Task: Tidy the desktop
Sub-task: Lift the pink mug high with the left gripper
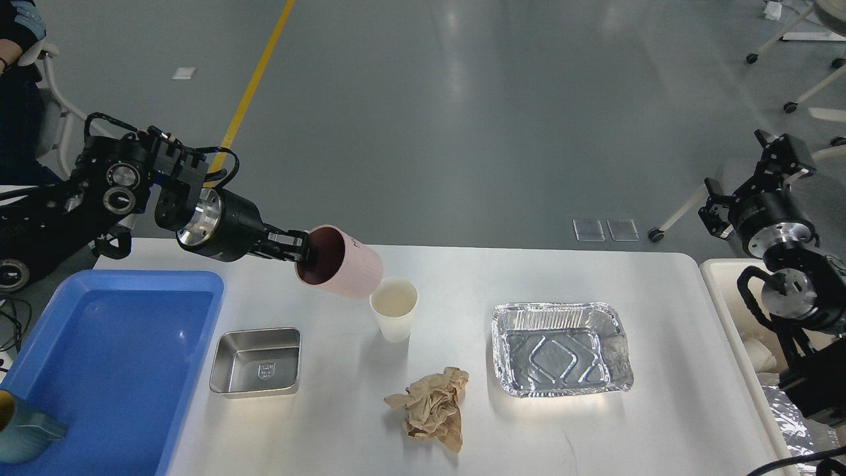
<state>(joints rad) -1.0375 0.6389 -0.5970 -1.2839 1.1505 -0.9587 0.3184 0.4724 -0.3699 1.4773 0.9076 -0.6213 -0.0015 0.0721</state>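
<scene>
The white desktop (462, 436) fills the lower part of the head view. My left gripper (301, 248) is shut on the rim of a pink cup (344, 266) with a dark inside, held tilted in the air above the desktop's far left part. Just below it stands a white paper cup (394, 308). A small steel tray (256, 362), a crumpled brown paper (433, 406) and a foil tray (560, 348) lie on the desktop. My right gripper (780, 149) is raised off the desktop's right edge; its fingers are spread open.
A blue plastic tray (112, 357) lies at the left edge with a teal cup (23, 426) in its near corner. A cream-coloured bin (724, 284) stands at the right with foil and white items inside. Chairs stand on the grey floor beyond.
</scene>
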